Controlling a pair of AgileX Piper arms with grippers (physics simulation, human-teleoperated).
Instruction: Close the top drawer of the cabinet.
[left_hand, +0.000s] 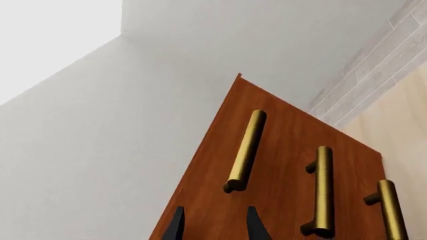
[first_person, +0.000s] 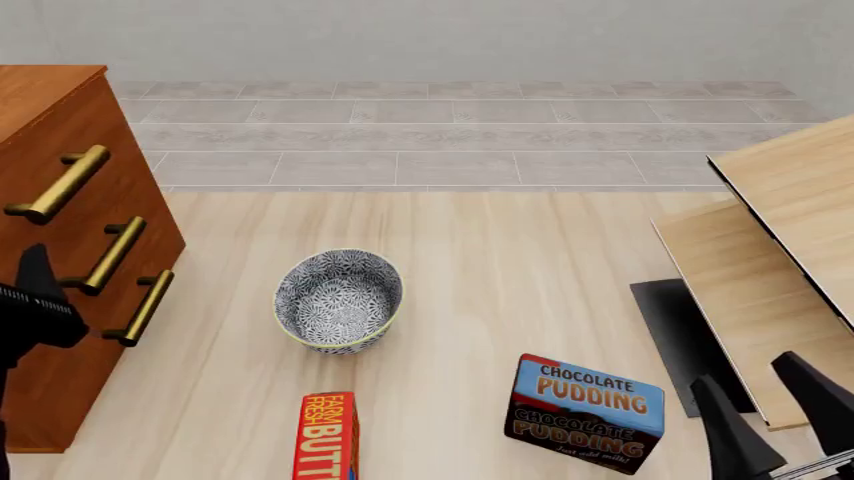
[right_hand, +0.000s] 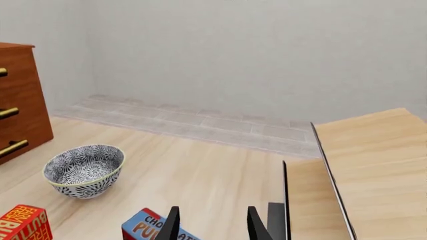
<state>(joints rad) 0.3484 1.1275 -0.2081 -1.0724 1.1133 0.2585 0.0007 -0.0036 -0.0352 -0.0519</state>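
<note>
Front view: three brass handles (first_person: 59, 184).

patterned bowl (first_person: 338, 300), chocolate pudding box (first_person: 585, 411), red butter box (first_person: 324, 437), pale boards (first_person: 787, 250)

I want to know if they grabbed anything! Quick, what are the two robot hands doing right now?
Left gripper: jaws open, holding nothing, in front of the cabinet.
Right gripper: jaws open, holding nothing.

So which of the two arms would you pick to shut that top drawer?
The left. Its hand sits right at the cabinet front, facing the top drawer and its handle. The right hand is across the table, near the pale boards.
</note>
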